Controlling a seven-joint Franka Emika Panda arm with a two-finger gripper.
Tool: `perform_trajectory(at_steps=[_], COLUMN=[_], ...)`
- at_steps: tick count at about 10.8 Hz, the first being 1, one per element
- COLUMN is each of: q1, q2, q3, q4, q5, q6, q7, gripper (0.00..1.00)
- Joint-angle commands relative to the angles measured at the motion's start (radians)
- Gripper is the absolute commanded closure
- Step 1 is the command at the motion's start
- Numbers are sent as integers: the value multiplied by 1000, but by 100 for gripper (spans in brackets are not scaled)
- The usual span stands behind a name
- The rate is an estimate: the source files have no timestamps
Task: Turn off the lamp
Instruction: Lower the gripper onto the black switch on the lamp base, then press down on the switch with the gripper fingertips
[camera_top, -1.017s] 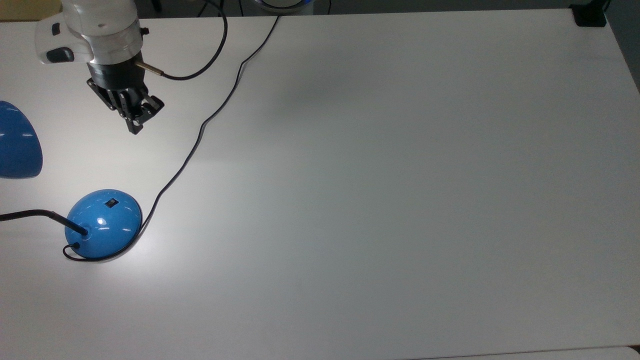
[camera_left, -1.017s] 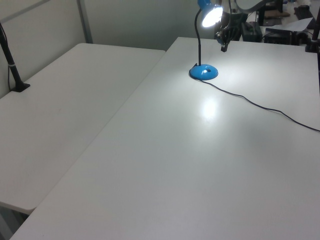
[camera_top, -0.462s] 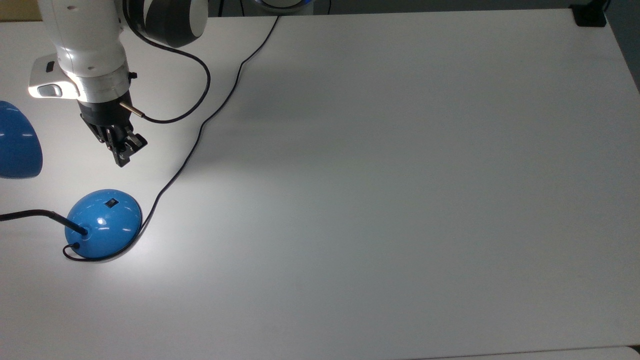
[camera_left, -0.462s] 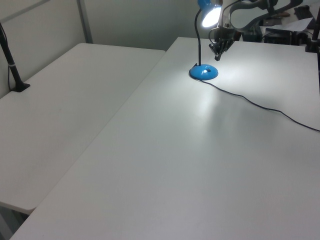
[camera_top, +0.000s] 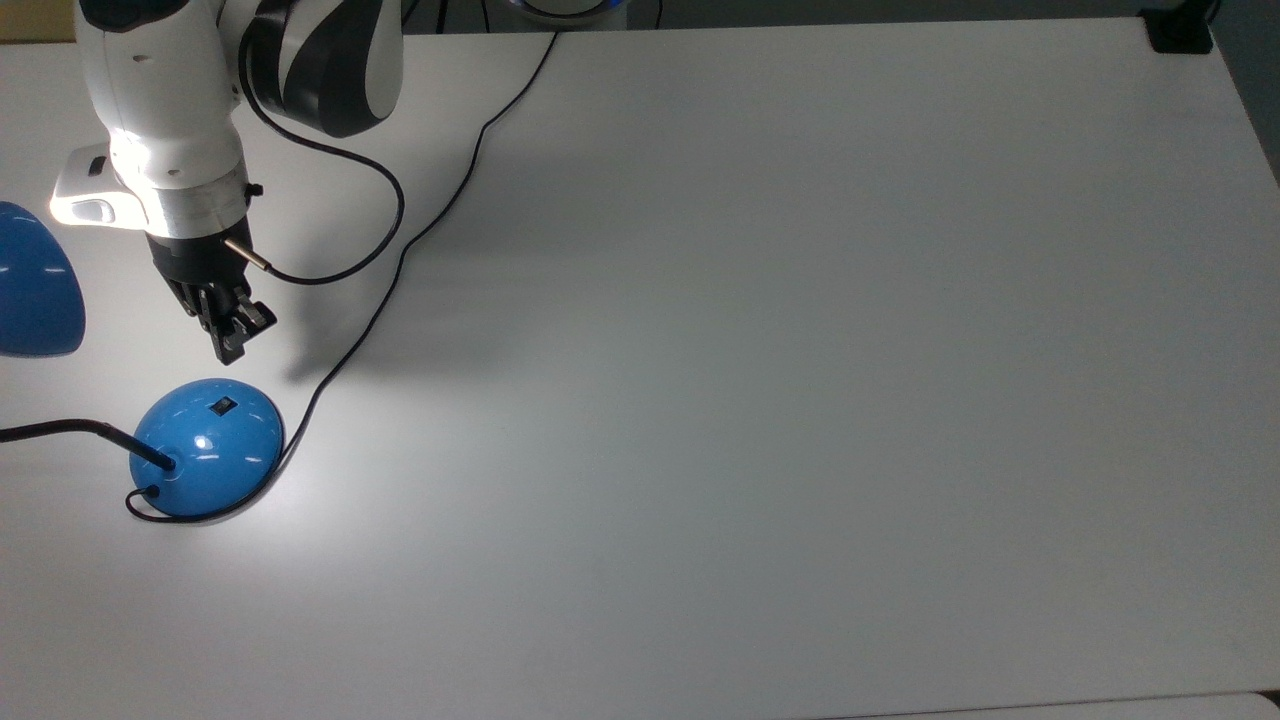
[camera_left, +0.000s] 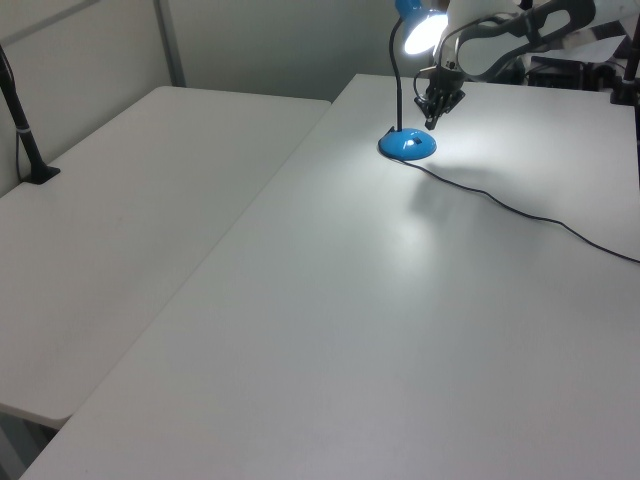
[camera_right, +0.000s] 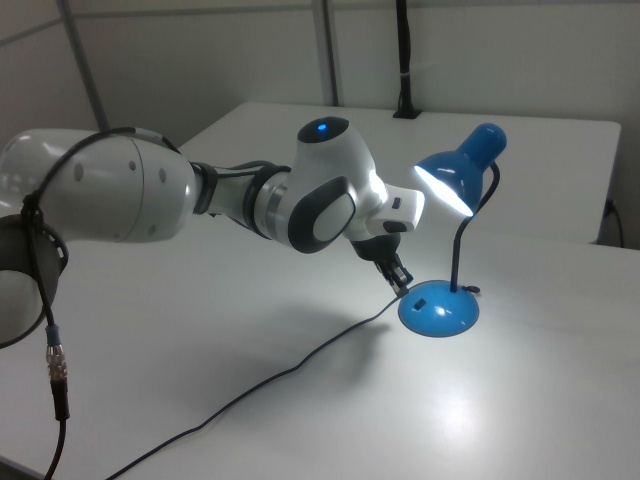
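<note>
Lamp (camera_top: 205, 447) is lit; the gripper (camera_top: 228, 350) hangs near its base at 12 o'clock.
The fingers look pinched together on nothing; the right view shows the glowing shade (camera_right: 455, 173).

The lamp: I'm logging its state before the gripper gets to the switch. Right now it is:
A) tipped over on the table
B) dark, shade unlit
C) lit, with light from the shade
C: the lamp stands upright, its shade glowing, brightening the table around its base.
</note>
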Motion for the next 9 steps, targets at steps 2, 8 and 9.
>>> perform_trajectory(at_steps=[2,8,9], q1=[-4,-19,-20], q2=[39,73,79], q3=[3,3,3], q4=[3,6,7], q5=[0,-5,-5], q6=[84,148,151], q7=[8,-64,-77], gripper=[100,100,100])
